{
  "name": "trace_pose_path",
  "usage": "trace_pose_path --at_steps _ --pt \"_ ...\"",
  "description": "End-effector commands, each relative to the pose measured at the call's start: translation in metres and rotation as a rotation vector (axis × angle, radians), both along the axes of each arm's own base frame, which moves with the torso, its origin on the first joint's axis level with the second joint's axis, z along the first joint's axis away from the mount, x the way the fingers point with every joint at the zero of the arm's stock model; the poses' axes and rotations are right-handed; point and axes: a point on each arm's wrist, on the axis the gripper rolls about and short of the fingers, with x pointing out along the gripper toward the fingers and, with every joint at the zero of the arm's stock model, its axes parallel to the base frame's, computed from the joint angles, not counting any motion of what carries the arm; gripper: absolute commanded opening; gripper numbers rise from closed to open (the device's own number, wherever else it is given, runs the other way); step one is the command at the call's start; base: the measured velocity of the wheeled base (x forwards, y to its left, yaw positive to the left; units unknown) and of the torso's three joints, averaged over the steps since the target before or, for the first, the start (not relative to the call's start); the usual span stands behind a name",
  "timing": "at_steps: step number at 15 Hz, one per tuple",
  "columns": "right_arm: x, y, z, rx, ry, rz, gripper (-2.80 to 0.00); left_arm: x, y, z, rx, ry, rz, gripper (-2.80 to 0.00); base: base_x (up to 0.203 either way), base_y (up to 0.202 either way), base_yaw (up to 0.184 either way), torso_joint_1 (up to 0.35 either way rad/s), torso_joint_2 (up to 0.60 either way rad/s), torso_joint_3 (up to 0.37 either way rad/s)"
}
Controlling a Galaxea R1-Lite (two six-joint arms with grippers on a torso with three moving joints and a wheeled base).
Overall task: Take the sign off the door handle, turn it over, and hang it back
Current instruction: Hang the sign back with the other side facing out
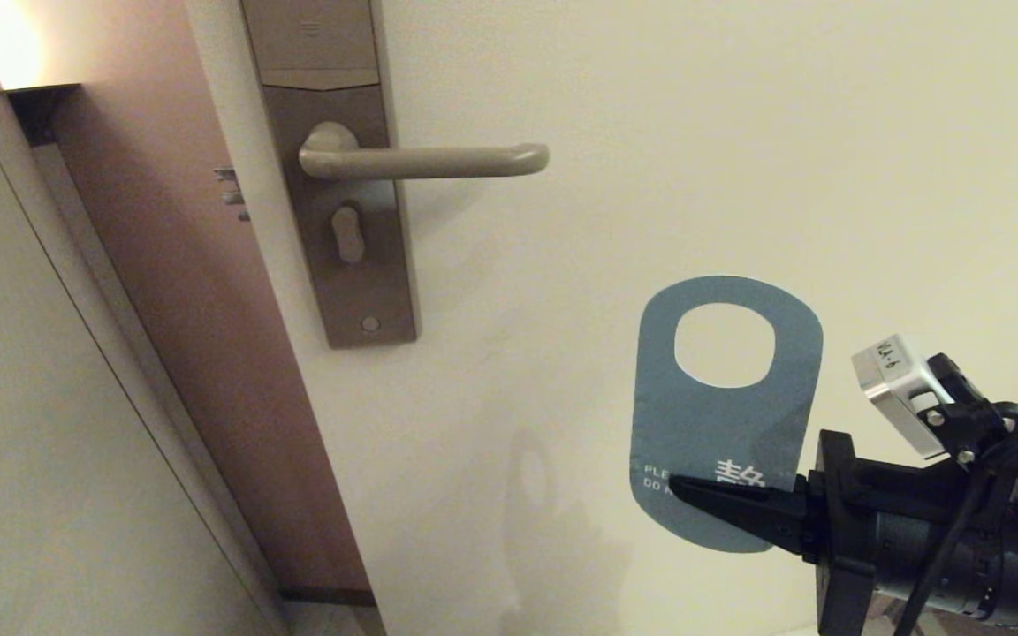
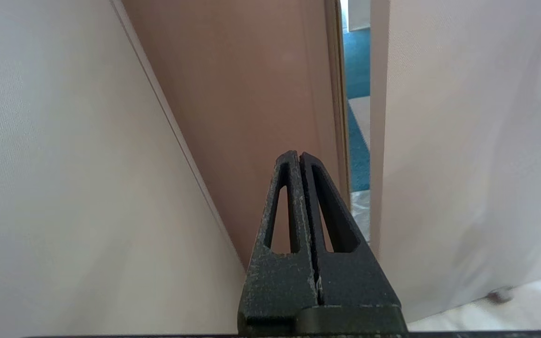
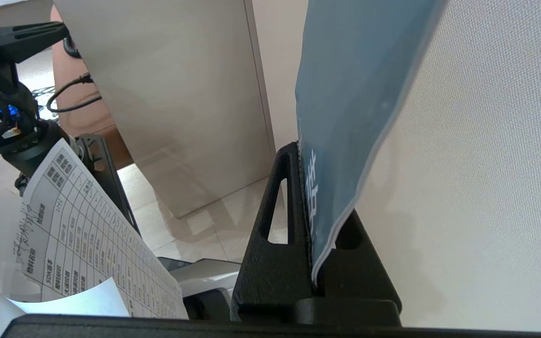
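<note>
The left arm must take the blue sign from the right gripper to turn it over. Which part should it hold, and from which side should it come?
Probably the free side edge beside the oval hole of the sign, coming from the robot's left. The right gripper is shut on the bottom end, and the card stands upright clear of the door handle, so that edge is open. The left gripper, now shut, must open first.

Off-white door panel (image 1: 739, 159) is seen beside a reddish-brown door edge strip (image 1: 182, 309). A tall brown metal lock plate (image 1: 359, 265) is mounted there. A printed white paper table sheet (image 3: 87, 234) is seen over glossy pale floor tiles (image 3: 195, 220).
</note>
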Motion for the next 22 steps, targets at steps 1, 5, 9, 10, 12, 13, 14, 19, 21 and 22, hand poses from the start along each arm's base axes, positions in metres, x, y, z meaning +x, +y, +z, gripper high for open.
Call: trace_pose_path --at_steps 1,5,9,10,12,13,14,19,21,22 --pt "-0.001 0.0 0.001 0.005 -0.006 0.003 -2.8 0.0 0.0 -0.001 -0.038 0.004 0.001 -2.8 0.0 0.0 0.0 0.0 0.0 0.0" --pt "0.0 0.0 0.004 0.01 -0.014 0.001 -2.8 0.0 0.0 -0.001 -0.066 0.006 0.002 -2.8 0.0 0.0 0.0 0.0 0.0 0.0" --pt "0.0 0.0 0.004 0.011 -0.017 -0.003 -2.8 0.0 0.0 -0.001 -0.066 0.006 0.002 -2.8 0.0 0.0 0.0 0.0 0.0 0.0" --pt "0.0 0.0 0.005 0.011 -0.021 -0.012 -2.8 0.0 0.0 -0.001 -0.067 0.006 0.002 -2.8 0.0 0.0 0.0 0.0 0.0 0.0" --pt "0.0 -0.001 0.006 0.008 -0.029 -0.048 -2.8 0.0 0.0 -0.001 -0.066 0.006 0.002 -2.8 0.0 0.0 0.0 0.0 0.0 0.0" --pt "0.001 -0.001 0.008 0.014 -0.036 -0.06 -2.8 0.0 0.0 -0.001 -0.066 0.006 0.002 -2.8 0.0 0.0 0.0 0.0 0.0 0.0" --pt "0.003 0.001 0.01 0.016 -0.039 -0.066 -2.8 0.0 0.0 -0.001 -0.067 0.006 0.002 -2.8 0.0 0.0 0.0 0.0 0.0 0.0" --pt "0.013 0.002 0.026 0.017 -0.1 -0.274 -2.8 0.0 0.0 -0.001 -0.068 0.006 0.002 -2.8 0.0 0.0 0.0 0.0 0.0 0.0" --pt "0.014 -0.001 0.031 -0.005 -0.1 -0.364 -2.8 0.0 0.0 -0.001 -0.068 0.006 0.002 -2.8 0.0 0.0 0.0 0.0 0.0 0.0" --pt "0.012 -0.003 0.032 -0.019 -0.095 -0.402 -2.8 0.0 0.0 -0.001 -0.067 0.006 0.002 -2.8 0.0 0.0 0.0 0.0 0.0 0.0"
